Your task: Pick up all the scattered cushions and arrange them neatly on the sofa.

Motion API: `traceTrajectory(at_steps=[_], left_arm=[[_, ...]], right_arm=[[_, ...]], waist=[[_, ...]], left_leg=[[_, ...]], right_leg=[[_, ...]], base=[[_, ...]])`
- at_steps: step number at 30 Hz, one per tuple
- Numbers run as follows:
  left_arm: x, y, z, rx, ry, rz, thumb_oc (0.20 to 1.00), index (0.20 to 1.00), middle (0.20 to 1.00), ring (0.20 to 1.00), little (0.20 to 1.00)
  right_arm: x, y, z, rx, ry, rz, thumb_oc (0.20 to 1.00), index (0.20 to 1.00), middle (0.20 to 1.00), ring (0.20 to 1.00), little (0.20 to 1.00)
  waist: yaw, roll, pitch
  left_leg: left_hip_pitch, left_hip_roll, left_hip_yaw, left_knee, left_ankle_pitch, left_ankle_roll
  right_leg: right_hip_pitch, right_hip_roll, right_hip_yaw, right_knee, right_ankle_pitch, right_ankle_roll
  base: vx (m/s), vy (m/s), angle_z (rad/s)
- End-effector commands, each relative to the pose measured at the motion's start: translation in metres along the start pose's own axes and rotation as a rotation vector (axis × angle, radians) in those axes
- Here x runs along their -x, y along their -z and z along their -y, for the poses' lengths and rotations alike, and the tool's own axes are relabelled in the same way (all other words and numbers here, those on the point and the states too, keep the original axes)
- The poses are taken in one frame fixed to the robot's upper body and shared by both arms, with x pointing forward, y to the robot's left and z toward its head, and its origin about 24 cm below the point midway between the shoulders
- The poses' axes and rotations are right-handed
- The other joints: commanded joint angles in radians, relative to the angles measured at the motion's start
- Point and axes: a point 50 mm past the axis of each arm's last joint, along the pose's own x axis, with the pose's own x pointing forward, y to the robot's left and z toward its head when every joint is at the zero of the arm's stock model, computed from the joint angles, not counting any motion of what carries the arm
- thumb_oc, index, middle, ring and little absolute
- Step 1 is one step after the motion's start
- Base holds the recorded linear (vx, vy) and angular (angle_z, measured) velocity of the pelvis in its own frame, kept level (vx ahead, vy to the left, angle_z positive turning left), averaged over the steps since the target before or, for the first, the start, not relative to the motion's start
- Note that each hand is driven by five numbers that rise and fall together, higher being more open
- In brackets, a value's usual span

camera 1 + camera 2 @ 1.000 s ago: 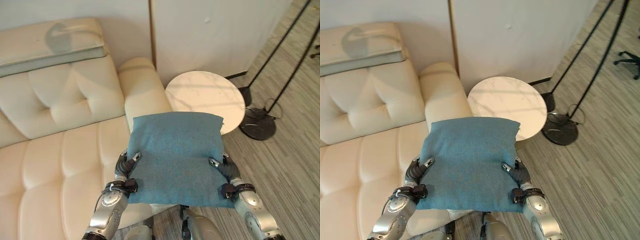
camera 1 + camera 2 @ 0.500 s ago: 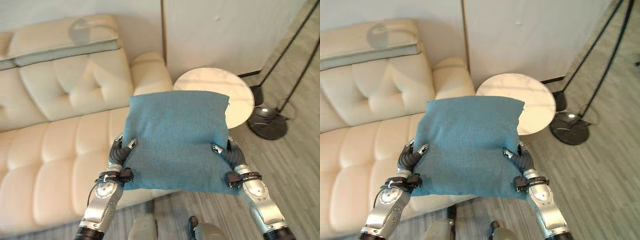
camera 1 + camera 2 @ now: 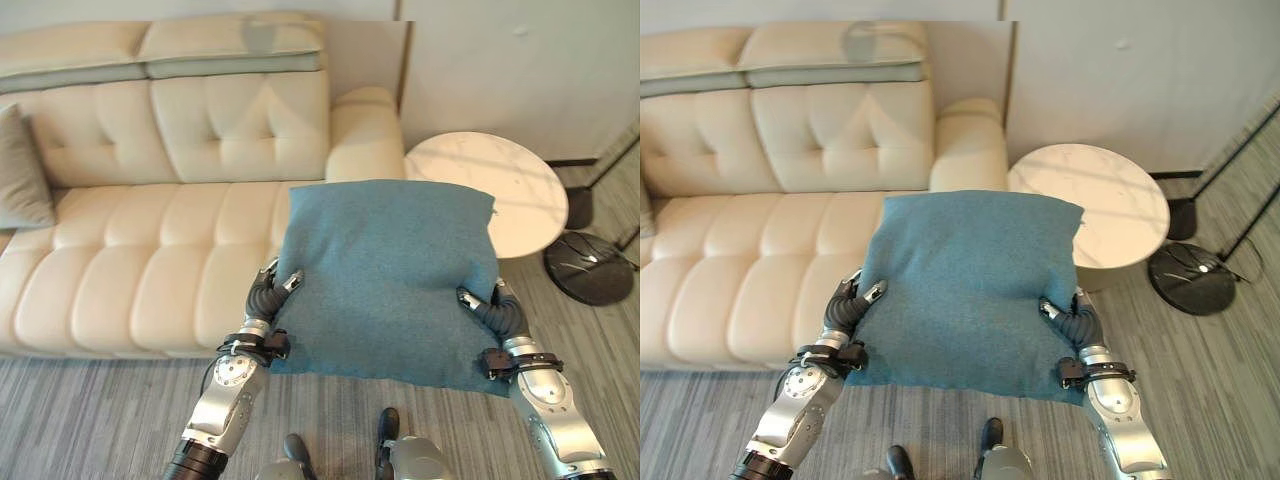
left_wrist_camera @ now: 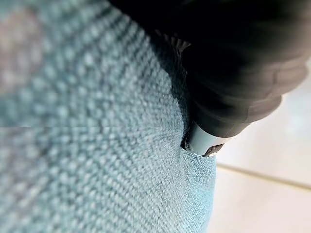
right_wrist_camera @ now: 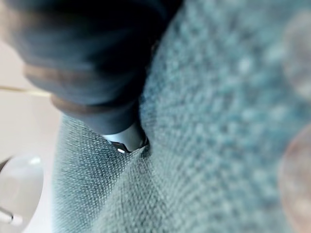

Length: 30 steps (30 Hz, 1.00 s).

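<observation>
I hold a square teal cushion (image 3: 390, 275) flat in the air in front of me, above the floor by the right end of the cream sofa (image 3: 130, 260). My left hand (image 3: 265, 300) grips its left edge and my right hand (image 3: 492, 312) grips its right edge, thumbs pressed on top. Up close, the woven teal cloth (image 4: 87, 145) fills the left wrist view beside the dark cover, and the same cloth (image 5: 204, 126) shows in the right wrist view. A grey cushion (image 3: 22, 170) leans upright at the sofa's far left.
A round white side table (image 3: 490, 185) stands to the right of the sofa's arm. A black lamp base (image 3: 590, 265) rests on the grey plank floor beyond it. A white wall runs behind the sofa.
The camera has swung left, bringing more of the sofa and the grey cushion into view. The teal cushion stays gripped between both hands.
</observation>
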Motion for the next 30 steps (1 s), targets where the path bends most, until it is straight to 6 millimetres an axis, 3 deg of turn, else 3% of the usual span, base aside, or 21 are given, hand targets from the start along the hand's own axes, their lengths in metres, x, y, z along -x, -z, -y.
traceTrajectory(at_steps=[1, 10, 14, 16, 17, 20, 21, 25, 26, 28, 30], left_arm=[[0.001, -0.035, 0.007, -0.076, 0.112, 0.197, 0.200, 0.200, 0.200, 0.200, 0.200], [0.013, -0.034, -0.017, -0.147, 0.051, 0.185, 0.200, 0.200, 0.200, 0.200, 0.200], [0.018, -0.037, -0.026, -0.166, 0.024, 0.189, 0.200, 0.200, 0.200, 0.200, 0.200], [0.019, -0.039, -0.028, -0.174, 0.016, 0.193, 0.200, 0.200, 0.200, 0.200, 0.200], [0.019, -0.039, -0.029, -0.182, 0.014, 0.191, 0.200, 0.200, 0.200, 0.200, 0.200], [0.019, -0.033, -0.025, -0.176, 0.041, 0.167, 0.200, 0.200, 0.200, 0.200, 0.200], [0.020, -0.033, -0.026, -0.179, 0.041, 0.163, 0.200, 0.200, 0.200, 0.200, 0.200], [0.024, -0.031, -0.028, -0.186, 0.044, 0.152, 0.200, 0.200, 0.200, 0.200, 0.200], [0.024, -0.029, -0.030, -0.183, 0.031, 0.146, 0.200, 0.200, 0.200, 0.200, 0.200], [0.026, -0.026, -0.029, -0.180, 0.042, 0.136, 0.200, 0.200, 0.200, 0.200, 0.200], [0.028, -0.022, -0.023, -0.162, 0.069, 0.124, 0.200, 0.200, 0.200, 0.200, 0.200]], right_arm=[[-0.014, -0.038, -0.033, -0.072, -0.111, 0.226, 0.200, 0.200, 0.200, 0.200, 0.200], [-0.017, -0.043, -0.058, -0.151, -0.221, 0.238, 0.200, 0.200, 0.200, 0.200, 0.200], [-0.012, -0.053, -0.068, -0.204, -0.284, 0.286, 0.200, 0.200, 0.200, 0.200, 0.200], [-0.011, -0.055, -0.070, -0.214, -0.297, 0.295, 0.200, 0.200, 0.200, 0.200, 0.200], [-0.009, -0.056, -0.071, -0.219, -0.307, 0.302, 0.200, 0.200, 0.200, 0.200, 0.200], [-0.008, -0.056, -0.068, -0.213, -0.313, 0.298, 0.200, 0.200, 0.200, 0.200, 0.200], [-0.009, -0.057, -0.067, -0.209, -0.313, 0.302, 0.200, 0.200, 0.200, 0.200, 0.200], [-0.010, -0.063, -0.067, -0.225, -0.334, 0.325, 0.200, 0.200, 0.200, 0.200, 0.200], [-0.009, -0.062, -0.065, -0.227, -0.339, 0.320, 0.200, 0.200, 0.200, 0.200, 0.200], [-0.006, -0.058, -0.061, -0.222, -0.335, 0.306, 0.200, 0.200, 0.200, 0.200, 0.200], [0.002, -0.055, -0.056, -0.231, -0.319, 0.297, 0.200, 0.200, 0.200, 0.200, 0.200]], waist=[[0.027, -0.071, -0.083], [0.087, -0.090, -0.063], [0.116, -0.085, -0.039], [0.119, -0.084, -0.030], [0.120, -0.076, -0.015], [0.094, -0.058, -0.002], [0.091, -0.053, 0.004], [0.079, -0.046, 0.023], [0.065, -0.053, 0.026], [0.047, -0.050, 0.016], [0.031, -0.045, -0.009]], left_leg=[[0.029, -0.061, -0.038, -0.034, -0.049, -0.014], [0.009, -0.123, -0.080, -0.036, -0.064, 0.039], [0.000, -0.152, -0.120, -0.002, -0.092, 0.069], [-0.002, -0.163, -0.137, 0.014, -0.102, 0.078], [-0.003, -0.176, -0.170, 0.035, -0.115, 0.096], [0.008, -0.195, -0.238, 0.042, -0.128, 0.103], [0.013, -0.202, -0.252, 0.045, -0.135, 0.106], [0.054, -0.223, -0.281, 0.039, -0.172, 0.114], [0.101, -0.250, -0.308, 0.038, -0.202, 0.116], [0.153, -0.258, -0.328, 0.028, -0.231, 0.103], [0.186, -0.257, -0.356, 0.043, -0.249, 0.085]], right_leg=[[0.060, -0.002, 0.127, -0.144, 0.001, 0.111], [0.034, -0.055, 0.147, -0.067, -0.001, 0.139], [0.001, -0.101, 0.147, 0.089, -0.029, 0.143], [-0.019, -0.121, 0.150, 0.155, -0.020, 0.143], [-0.056, -0.123, 0.176, 0.255, 0.001, 0.139], [-0.159, -0.012, 0.278, 0.330, -0.032, 0.112], [-0.184, 0.003, 0.284, 0.318, -0.034, 0.111], [-0.258, 0.021, 0.252, 0.240, -0.024, 0.103], [-0.320, 0.034, 0.221, 0.170, 0.027, 0.127], [-0.323, 0.023, 0.116, 0.079, 0.044, 0.134], [-0.276, 0.031, 0.134, 0.039, 0.033, 0.113]], base=[[0.02, 0.177, 0.55], [0.00, 0.177, 0.10], [0.03, 0.193, 0.08], [0.06, 0.150, 0.22], [0.11, 0.129, 0.37], [0.16, 0.134, 0.82], [0.21, 0.093, 0.67], [0.24, 0.048, 0.59], [0.51, 0.042, 0.59], [0.57, -0.030, 0.40], [0.55, -0.111, 0.06]])
